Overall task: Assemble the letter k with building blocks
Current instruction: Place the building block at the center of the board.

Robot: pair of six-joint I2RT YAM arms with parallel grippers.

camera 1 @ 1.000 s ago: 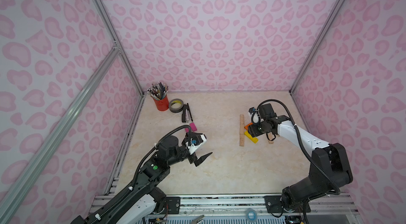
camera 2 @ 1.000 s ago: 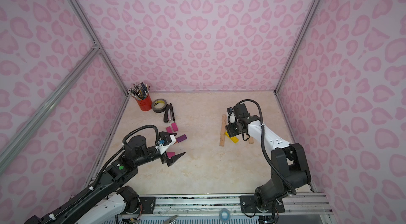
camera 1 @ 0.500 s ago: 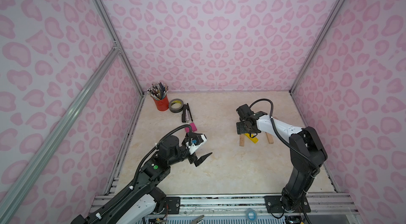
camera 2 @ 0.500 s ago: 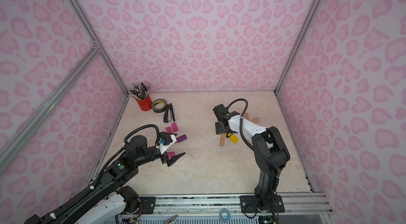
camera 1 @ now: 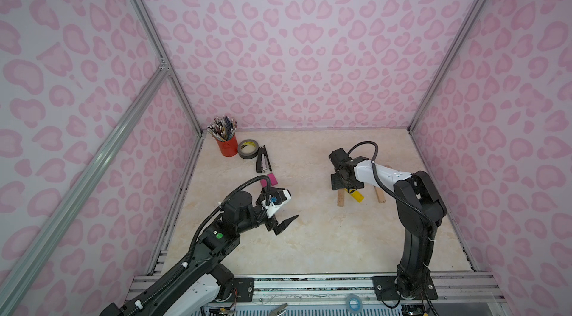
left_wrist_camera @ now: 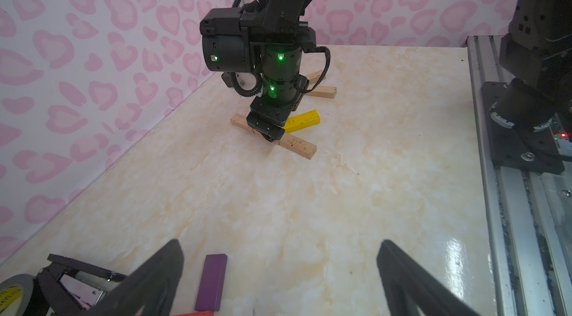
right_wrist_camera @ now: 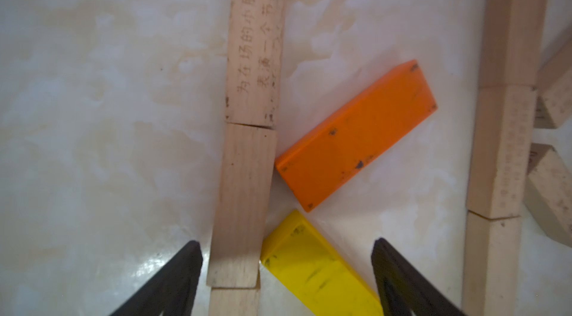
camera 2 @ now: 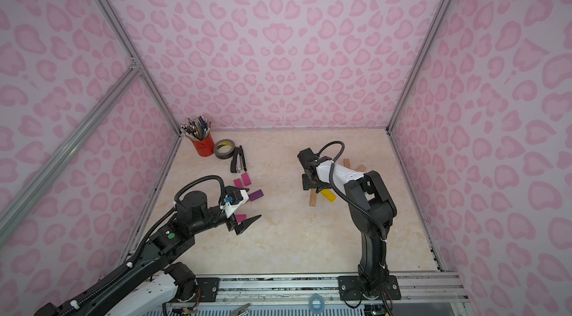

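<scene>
In the right wrist view a line of plain wood building blocks [right_wrist_camera: 247,113] lies end to end. An orange block [right_wrist_camera: 356,138] and a yellow block [right_wrist_camera: 315,271] slant off one side of it. My right gripper [right_wrist_camera: 286,255] is open just above the table, with one wood block and the yellow block's end between its fingers. In both top views its wrist hides the jaws; only the wood line's near end [camera 1: 340,198] and the yellow block [camera 2: 328,196] show. My left gripper [left_wrist_camera: 280,246] hangs open and empty, with a purple block [left_wrist_camera: 212,282] by one finger.
A second wood line [right_wrist_camera: 507,113] lies beside the first. Magenta blocks [camera 2: 246,178] sit near the left gripper [camera 2: 247,224]. A red pencil cup [camera 1: 227,145], tape roll [camera 1: 248,148] and black stapler [camera 1: 263,159] stand at the back left. A metal rail [camera 1: 309,280] runs along the front.
The right arm has swung its wrist leftward from over the yellow block to over the wood line, and its jaws have spread wider. The left arm has not moved.
</scene>
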